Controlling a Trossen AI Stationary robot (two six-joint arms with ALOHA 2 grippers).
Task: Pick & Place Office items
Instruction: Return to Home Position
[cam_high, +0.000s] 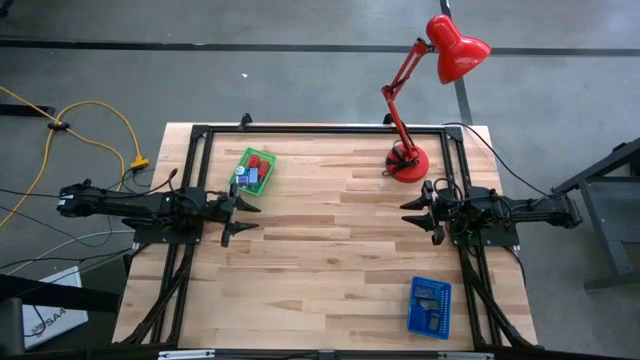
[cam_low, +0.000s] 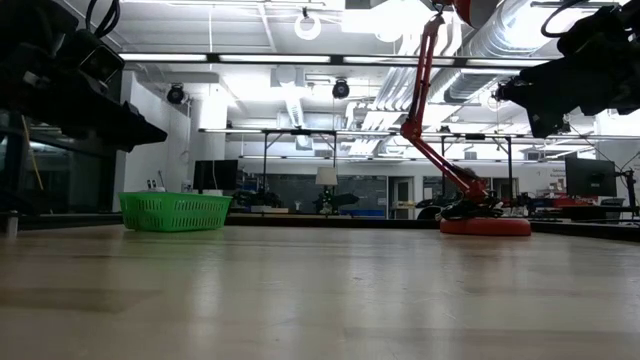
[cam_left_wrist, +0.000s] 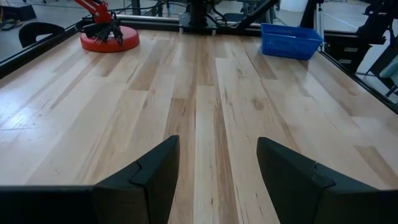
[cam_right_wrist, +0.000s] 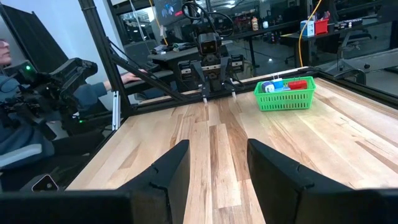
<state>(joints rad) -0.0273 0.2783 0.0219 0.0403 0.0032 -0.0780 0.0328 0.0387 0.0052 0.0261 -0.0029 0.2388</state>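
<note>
Office items (cam_right_wrist: 285, 85) lie heaped in the green tray (cam_right_wrist: 286, 99). Red and blue pieces show plainest, with a white one among them. The tray stands just beside the tips of the left gripper (cam_high: 250, 217), on the side of it toward the lamp's edge of the table, and it does not touch the fingers. The left gripper hangs above bare wood, its two fingers spread apart with nothing between them. Straight across from it and well apart, the right gripper (cam_high: 408, 214) points back at it. It too is partly open, holds nothing and is clear of the table (cam_high: 330, 270). The red lamp (cam_high: 408, 161) has its round base near the right gripper on one side. The blue tray (cam_left_wrist: 291, 46) sits on the gripper's other side, farther off than the lamp. Something lies in the blue tray, too small to make out.
</note>
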